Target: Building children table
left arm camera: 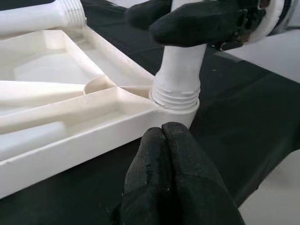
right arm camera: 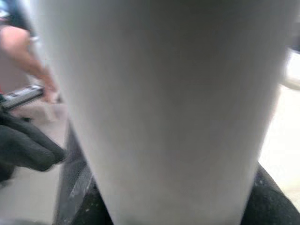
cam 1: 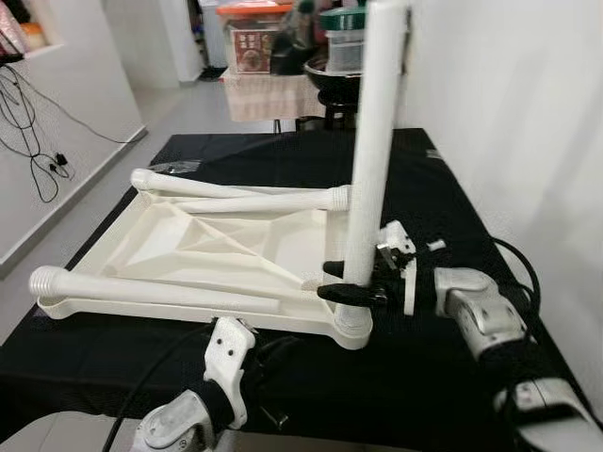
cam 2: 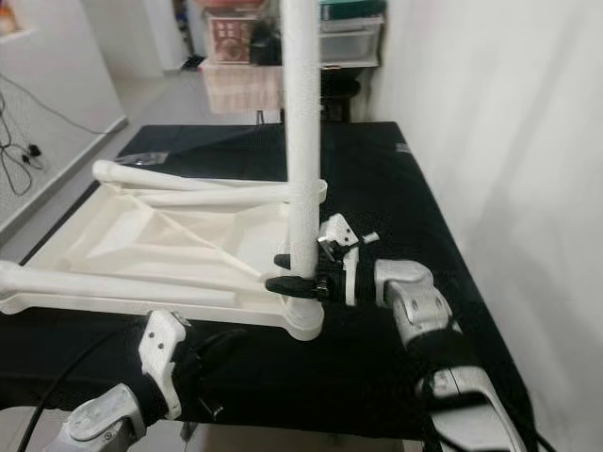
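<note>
A white plastic children's tabletop (cam 1: 188, 250) lies upside down on a black-covered table (cam 1: 424, 377). One white leg (cam 1: 375, 160) stands upright in the near right corner socket (left arm camera: 176, 101). My right gripper (cam 1: 341, 281) is shut on this leg just above its threaded base. Three other white legs (cam 1: 226, 186) lie loose across the tabletop. My left gripper (left arm camera: 161, 133) is shut on nothing, its fingertips together just in front of that corner, low at the table's near edge.
A white wall (cam 1: 509, 104) runs along the table's right side. Storage boxes and a dark stool (cam 1: 330, 80) stand beyond the far end. Cables (cam 1: 28, 122) hang against the wall on the left. A person's arm (right arm camera: 28, 51) appears in the right wrist view.
</note>
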Tool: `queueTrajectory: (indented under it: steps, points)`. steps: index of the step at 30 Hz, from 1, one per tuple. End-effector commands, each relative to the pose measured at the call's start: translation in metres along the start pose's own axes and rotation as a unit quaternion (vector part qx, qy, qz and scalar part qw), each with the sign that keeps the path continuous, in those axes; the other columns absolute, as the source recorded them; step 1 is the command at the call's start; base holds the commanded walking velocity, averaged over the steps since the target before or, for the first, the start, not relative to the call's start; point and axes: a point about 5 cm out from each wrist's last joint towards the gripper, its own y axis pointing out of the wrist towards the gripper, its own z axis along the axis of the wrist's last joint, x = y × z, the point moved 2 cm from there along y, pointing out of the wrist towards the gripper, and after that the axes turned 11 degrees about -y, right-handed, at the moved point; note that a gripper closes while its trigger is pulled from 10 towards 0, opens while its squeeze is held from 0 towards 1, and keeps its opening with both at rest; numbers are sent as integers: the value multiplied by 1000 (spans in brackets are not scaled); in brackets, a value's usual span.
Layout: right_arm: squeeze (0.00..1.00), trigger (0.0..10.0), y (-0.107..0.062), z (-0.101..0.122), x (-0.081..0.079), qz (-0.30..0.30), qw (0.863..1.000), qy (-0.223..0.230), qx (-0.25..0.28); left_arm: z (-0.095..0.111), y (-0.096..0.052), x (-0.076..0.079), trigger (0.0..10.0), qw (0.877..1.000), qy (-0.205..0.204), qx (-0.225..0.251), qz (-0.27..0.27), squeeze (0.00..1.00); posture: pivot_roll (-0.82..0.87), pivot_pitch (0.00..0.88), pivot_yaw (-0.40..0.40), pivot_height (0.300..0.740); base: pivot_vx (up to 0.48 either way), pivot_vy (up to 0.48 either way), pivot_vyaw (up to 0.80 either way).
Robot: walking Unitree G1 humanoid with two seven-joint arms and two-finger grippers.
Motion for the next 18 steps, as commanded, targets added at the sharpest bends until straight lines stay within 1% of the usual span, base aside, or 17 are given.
queueTrajectory:
  steps: [1, 2, 3, 4, 5, 6, 7, 9, 10, 11, 12, 13, 14, 15, 16, 17, 18]
  points:
    - [0, 0, -7, -18, 0, -27, 998, 36, -32, -1, -1, -3, 10000, 1000, 2, -1, 6, 0, -25, 0, 30, 740, 0, 0, 0]
    - [0, 0, -3, -26, -1, -127, 989, 39, -58, 0, -2, -5, 10000, 1000, 0, 2, 9, 0, -27, 0, 32, 740, 0, 0, 0]
    - [0, 0, -3, -35, -9, -299, 944, 116, -75, 2, -3, -7, 10000, 1000, 0, 3, 11, 0, -38, 0, 44, 740, 0, 0, 0]
    - [0, 0, -3, -35, -9, -299, 944, 116, -75, 2, -3, -7, 10000, 1000, 0, 3, 11, 0, -38, 0, 44, 740, 0, 0, 0]
    - [0, 0, 2, -43, -37, -334, 922, 167, -99, 3, -3, -9, 10000, 1000, 1, 3, 13, 0, -40, 0, 47, 740, 0, 0, 0]
    - [0, 0, 5, -33, -49, -339, 928, 103, -114, 5, -3, -11, 10000, 1000, 4, 2, 14, 0, -69, 0, 67, 740, 0, 0, 0]
    - [0, 0, 10, -27, -52, -322, 937, 90, -104, 6, -2, -13, 10000, 1000, 7, 2, 15, 0, -74, 0, 68, 740, 0, 0, 0]
    - [0, 0, 10, -27, -52, -322, 937, 90, -104, 6, -2, -13, 10000, 1000, 7, 2, 15, 0, -74, 0, 68, 740, 0, 0, 0]
    - [0, 0, 15, -22, -51, -298, 947, 72, -95, 7, -1, -14, 10000, 1000, 9, 2, 17, 0, -70, 0, 63, 740, 0, 0, 0]
    - [0, 0, 18, -24, -42, -308, 944, 68, -97, 9, 2, -17, 10000, 1000, 10, 6, 25, 0, -36, 0, 48, 740, 0, 0, 0]
    - [0, 0, 22, -26, -38, -315, 941, 77, -98, 11, 3, -20, 10000, 999, 9, 9, 32, 0, -36, 0, 48, 740, 0, 0, 0]
    - [0, 7765, 26, -24, -35, -322, 939, 74, -96, 12, 3, -23, 10000, 999, 7, 14, 44, 0, -30, 0, 49, 740, 0, 0, 0]
    - [0, 7765, 26, -24, -35, -322, 939, 74, -96, 12, 3, -23, 10000, 999, 7, 14, 44, 0, -30, 0, 49, 740, 0, 0, 0]
    - [0, 7765, 28, -22, -34, -331, 936, 73, -96, 12, 2, -25, 10000, 999, 6, 17, 51, 0, -30, 0, 49, 740, 0, 0, 0]
    - [0, 10000, 32, -18, -34, -321, 940, 79, -83, 13, 2, -26, 10000, 998, 4, 22, 59, 0, -27, 0, 48, 740, 0, 0, 0]
    - [482, 10000, 35, -8, -36, -305, 946, 83, -64, 13, 1, -28, 10000, 998, 2, 25, 65, 0, -24, 0, 46, 740, 0, 0, 0]
    - [482, 10000, 35, -8, -36, -305, 946, 83, -64, 13, 1, -28, 10000, 998, 2, 25, 65, 0, -24, 0, 46, 740, 0, 0, 0]
